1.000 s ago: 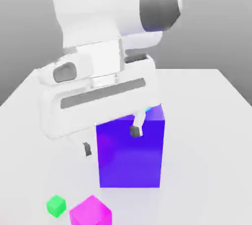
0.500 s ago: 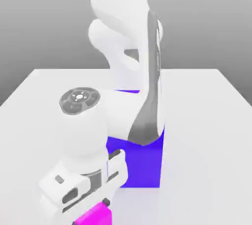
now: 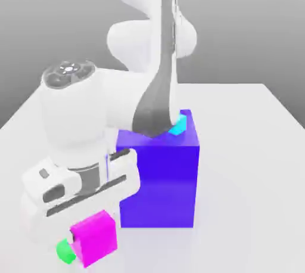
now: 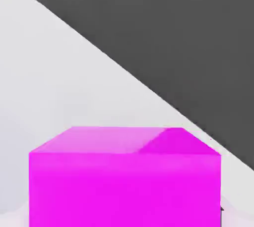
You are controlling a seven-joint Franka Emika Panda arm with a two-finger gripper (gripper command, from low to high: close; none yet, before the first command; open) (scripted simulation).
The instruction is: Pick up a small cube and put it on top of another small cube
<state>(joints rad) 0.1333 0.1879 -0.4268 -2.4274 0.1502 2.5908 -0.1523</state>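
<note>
Exterior view: arm bent low, end effector [image 3: 89,239] clamped on the magenta cube [image 3: 94,237].

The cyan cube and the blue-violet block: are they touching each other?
Touching. In the exterior view the cyan cube sits on the top face of the blue-violet block, near its right edge, with no gap under it, partly hidden by the arm.

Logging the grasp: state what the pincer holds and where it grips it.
The pincer is shut on the magenta cube, apparently across two opposite side faces; the contact points themselves are hidden.
</note>
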